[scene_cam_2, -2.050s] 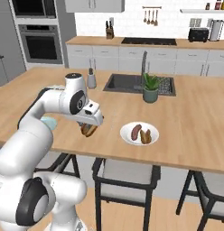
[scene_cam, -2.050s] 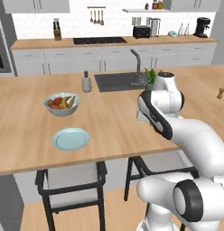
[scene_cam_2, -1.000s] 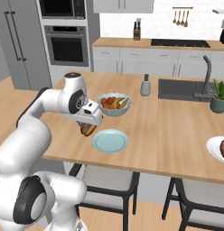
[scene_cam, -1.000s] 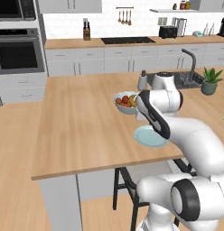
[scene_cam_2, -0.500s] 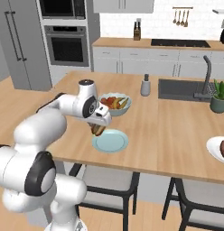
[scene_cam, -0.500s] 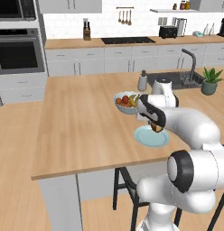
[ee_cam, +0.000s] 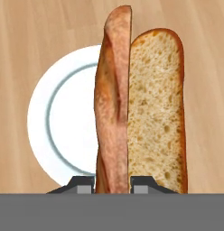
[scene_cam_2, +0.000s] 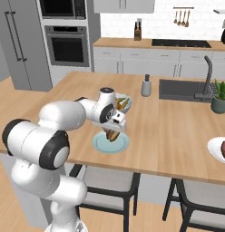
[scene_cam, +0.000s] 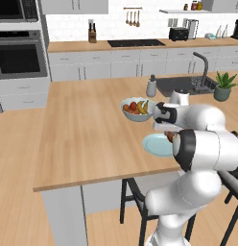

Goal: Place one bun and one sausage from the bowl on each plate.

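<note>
The two-finger end effector [ee_cam: 113, 184] is closed on a golden-brown split bun [ee_cam: 141, 108], held directly above the small round pale teal plate [scene_cam_2: 100, 144] on the light wooden surface [scene_cam_2: 178, 136]. In the hand view the plate [ee_cam: 64, 117] lies at 9 o'clock of the bun. A pale bowl of coloured fruit [scene_cam: 135, 108] sits at 11 o'clock of the plate [scene_cam: 152, 144]

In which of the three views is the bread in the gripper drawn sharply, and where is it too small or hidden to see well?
Hand view: the bun is large and sharp, crumb texture clear, above the plate. Right base view: a small soft brown shape under the gripper. Left base view: the robot's own arm hides most of it.
</note>
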